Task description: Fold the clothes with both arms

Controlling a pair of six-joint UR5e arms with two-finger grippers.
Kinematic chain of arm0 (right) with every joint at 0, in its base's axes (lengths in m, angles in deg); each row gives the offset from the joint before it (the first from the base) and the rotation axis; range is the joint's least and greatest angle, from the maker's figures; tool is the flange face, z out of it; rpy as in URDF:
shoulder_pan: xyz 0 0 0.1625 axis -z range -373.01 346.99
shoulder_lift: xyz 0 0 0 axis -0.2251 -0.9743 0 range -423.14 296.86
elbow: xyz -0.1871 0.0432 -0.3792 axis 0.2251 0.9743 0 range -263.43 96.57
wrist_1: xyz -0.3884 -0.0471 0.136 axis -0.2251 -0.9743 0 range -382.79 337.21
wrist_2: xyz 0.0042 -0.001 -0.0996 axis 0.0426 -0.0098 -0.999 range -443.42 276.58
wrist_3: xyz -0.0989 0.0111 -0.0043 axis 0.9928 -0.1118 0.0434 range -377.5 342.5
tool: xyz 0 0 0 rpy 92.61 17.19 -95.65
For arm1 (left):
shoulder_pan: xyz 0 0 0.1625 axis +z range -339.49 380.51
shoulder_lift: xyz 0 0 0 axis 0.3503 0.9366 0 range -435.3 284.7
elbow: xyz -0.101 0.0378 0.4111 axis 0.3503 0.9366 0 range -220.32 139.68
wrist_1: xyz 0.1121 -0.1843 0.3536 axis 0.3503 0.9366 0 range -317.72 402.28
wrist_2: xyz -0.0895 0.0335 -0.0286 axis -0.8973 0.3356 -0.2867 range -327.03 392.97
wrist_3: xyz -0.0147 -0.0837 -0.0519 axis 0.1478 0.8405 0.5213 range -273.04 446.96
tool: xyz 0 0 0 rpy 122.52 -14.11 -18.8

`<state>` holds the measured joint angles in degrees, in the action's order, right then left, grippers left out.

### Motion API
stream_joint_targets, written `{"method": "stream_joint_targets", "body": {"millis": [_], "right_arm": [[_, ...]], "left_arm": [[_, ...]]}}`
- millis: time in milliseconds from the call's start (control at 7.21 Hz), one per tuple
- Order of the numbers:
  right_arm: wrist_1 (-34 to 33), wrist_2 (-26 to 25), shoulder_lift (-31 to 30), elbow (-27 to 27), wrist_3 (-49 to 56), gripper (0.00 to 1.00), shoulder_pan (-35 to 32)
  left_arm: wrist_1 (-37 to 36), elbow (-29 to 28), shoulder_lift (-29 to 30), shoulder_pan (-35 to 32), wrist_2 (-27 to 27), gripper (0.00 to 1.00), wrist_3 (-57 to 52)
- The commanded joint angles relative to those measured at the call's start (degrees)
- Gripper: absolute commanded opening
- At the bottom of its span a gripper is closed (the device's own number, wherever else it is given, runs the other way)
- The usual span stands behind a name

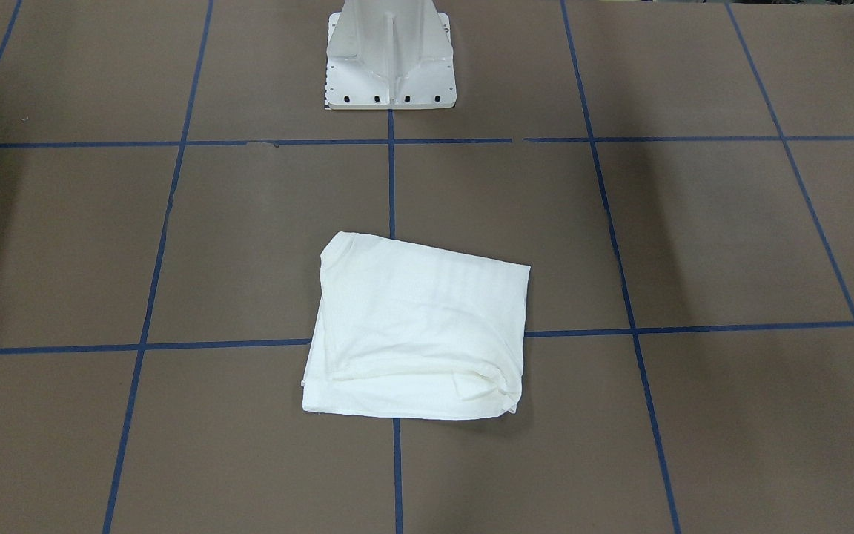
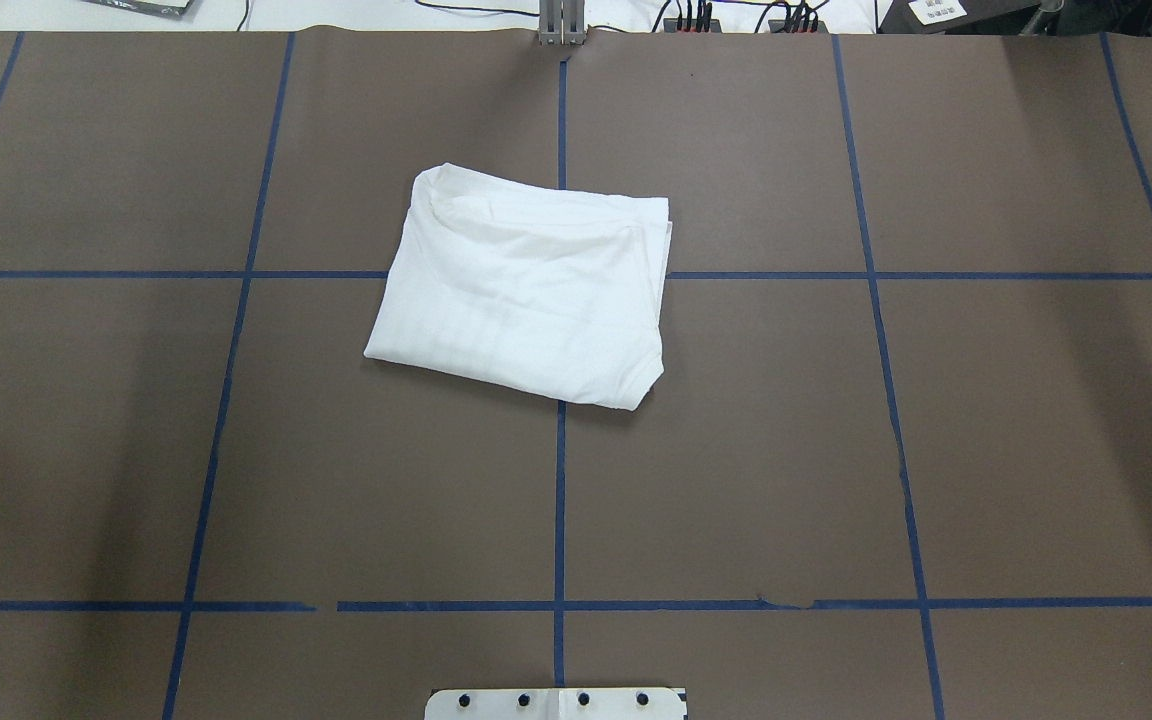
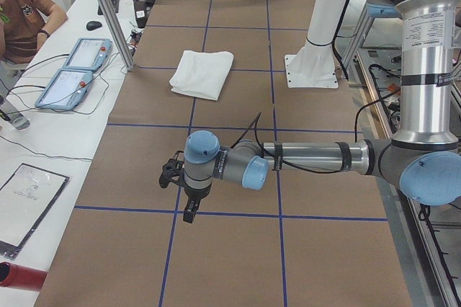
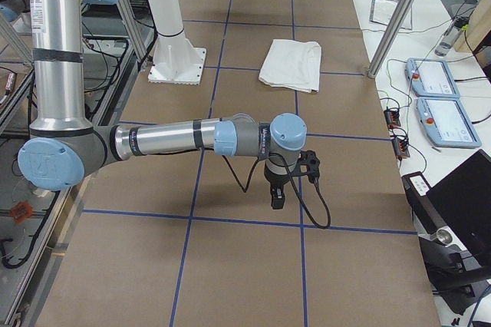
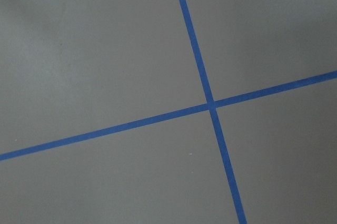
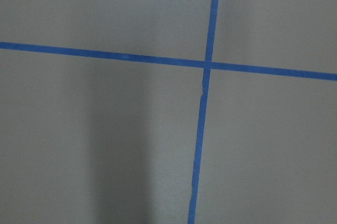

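Note:
The white T-shirt [image 1: 416,326] lies folded into a rough rectangle on the brown table, across a blue tape crossing. It also shows in the overhead view [image 2: 526,290] and both side views [image 3: 203,73] [image 4: 290,64]. No arm is near it. My left gripper [image 3: 189,213] hangs over the table's left end, pointing down, far from the shirt. My right gripper [image 4: 275,203] hangs the same way over the right end. Both show only in the side views, so I cannot tell if they are open or shut. Both wrist views show only bare table and tape lines.
The white pedestal base [image 1: 390,67] stands at the robot's edge of the table, and shows in the overhead view [image 2: 556,703]. Teach pendants [image 3: 72,69] [image 4: 437,100], cables and aluminium posts [image 3: 108,15] line the operators' side. A seated person [image 3: 21,11] is there.

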<state>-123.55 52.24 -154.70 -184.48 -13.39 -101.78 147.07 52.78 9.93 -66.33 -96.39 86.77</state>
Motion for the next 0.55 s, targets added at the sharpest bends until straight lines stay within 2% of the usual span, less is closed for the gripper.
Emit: {"method": "stream_joint_targets", "body": {"millis": [0, 416], "right_arm": [[-1.9, 2.8, -1.0, 0.0, 0.2, 1.0, -1.1], [-1.5, 2.4, -2.8, 0.8, 0.5, 1.0, -1.3]], "left_arm": [[-4.7, 0.7, -0.3, -0.1, -2.9, 1.0, -0.7], [-4.3, 0.7, -1.2, -0.1, -2.9, 1.0, -0.9]]}}
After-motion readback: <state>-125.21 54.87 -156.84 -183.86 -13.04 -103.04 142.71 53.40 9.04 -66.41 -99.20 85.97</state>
